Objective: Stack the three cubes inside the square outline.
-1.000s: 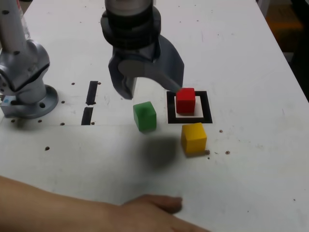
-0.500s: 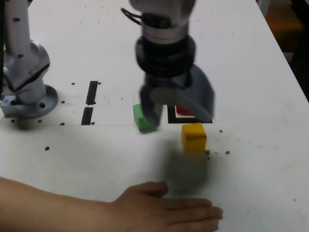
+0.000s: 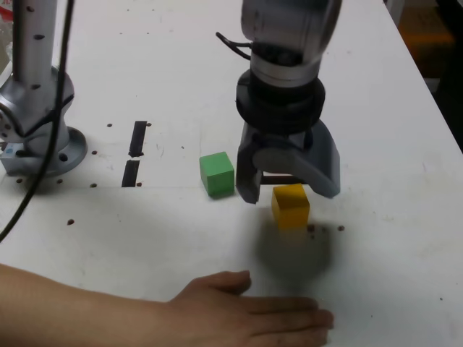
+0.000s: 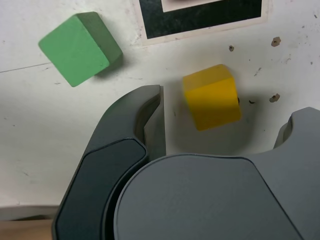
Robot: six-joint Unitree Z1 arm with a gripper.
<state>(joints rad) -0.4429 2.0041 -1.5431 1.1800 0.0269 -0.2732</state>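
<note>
The gripper (image 3: 289, 189) is hanging with its jaws spread wide apart, holding nothing between them. In the wrist view, the yellow cube (image 4: 212, 100) is sitting between the lines of the two fingers, with a gap showing on each side; one finger is running partly out of the frame. In the exterior view, the fingertips are overlapping the outline area, and their height over the table (image 3: 391, 275) is hard to judge.

The square outline (image 4: 210, 19) is mostly hiding behind the gripper in the exterior view, with a dark strip showing between the fingers; the wrist view's frame is cutting it off. The red cube cannot be made out in either view. The yellow cube is resting on the table outside the outline, near its border. The green cube (image 3: 217, 174) is also resting on the table, toward the exterior view's left, with a strip of table separating it from the yellow one.

Farther out, a person's hand (image 3: 249, 318) is lying flat near the exterior view's bottom edge, which is cropping it. A dark cable (image 3: 54, 126) is crossing in front of the arm's base (image 3: 47, 155), near two black tape strips (image 3: 137, 139). The table is extending toward its slanting edge at the exterior view's right.
</note>
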